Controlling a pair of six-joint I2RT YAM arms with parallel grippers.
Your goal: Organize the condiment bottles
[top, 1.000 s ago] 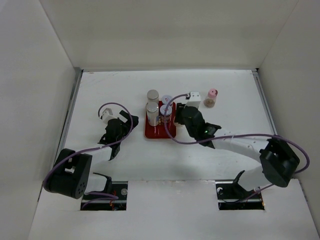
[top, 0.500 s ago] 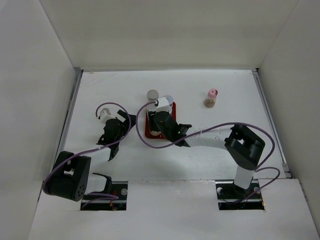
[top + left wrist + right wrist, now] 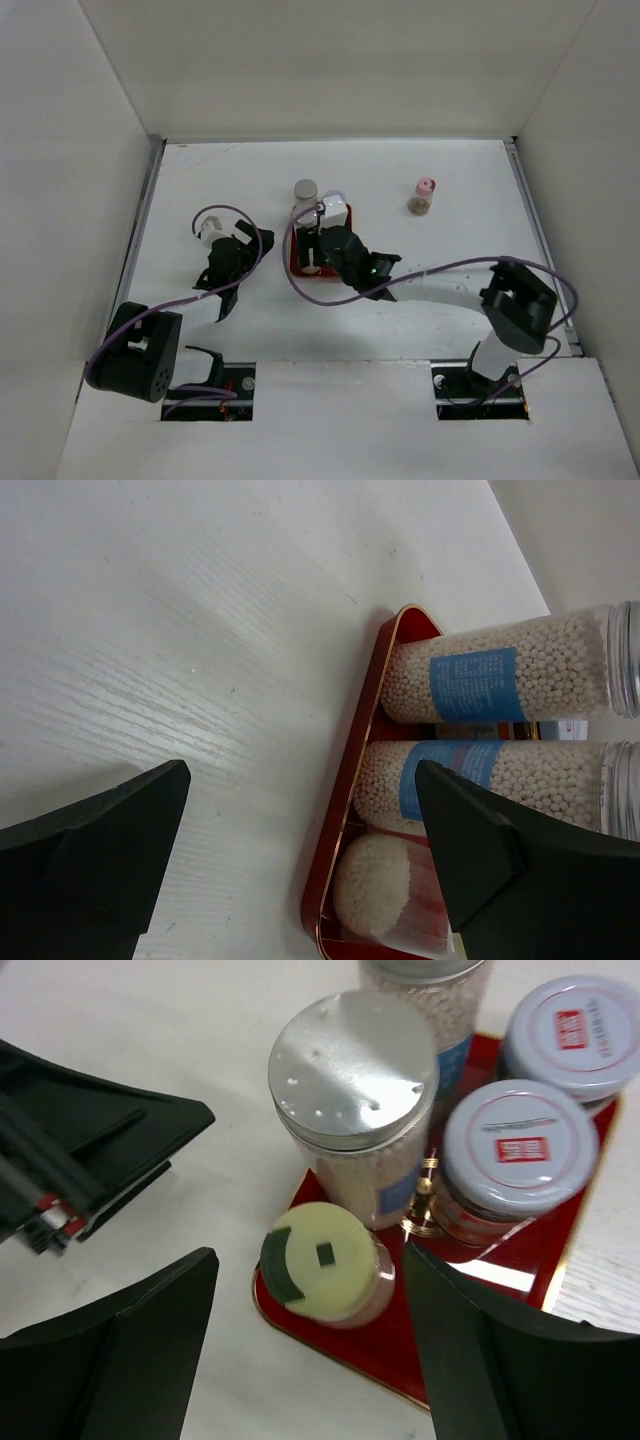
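Tipping was your main risk at the yellow-capped jar (image 3: 322,1265). It stood in the red tray (image 3: 480,1340), in the corner nearest the left arm and close against the rim. Your right hand (image 3: 306,1260) straddled it with fingers spread and a gap on each side, gripping nothing. A skewed lift could have clipped the jar over the rim onto the desk (image 3: 150,1020). It could equally have knocked the tall silver-capped shaker (image 3: 350,1070) just beside it into its neighbours, as the group stood packed.

Your left hand (image 3: 300,770) hung wide open and empty near that same side of the tray, so the two arms could have fouled each other.

In the tray with the jar:
- The silver-capped shaker and a second one (image 3: 425,972) behind it, both filled with small white granules.
- Two white-capped jars with red marks (image 3: 520,1145), (image 3: 575,1035), the nearer one holding something that looked reddish-brown.

The yellow-capped jar's own contents looked pale.

The tray sat mid-desk, a little toward the far edge. The pink-capped bottle (image 3: 424,194) stood alone on the desk, well apart toward the far right corner and not yet in the tray.
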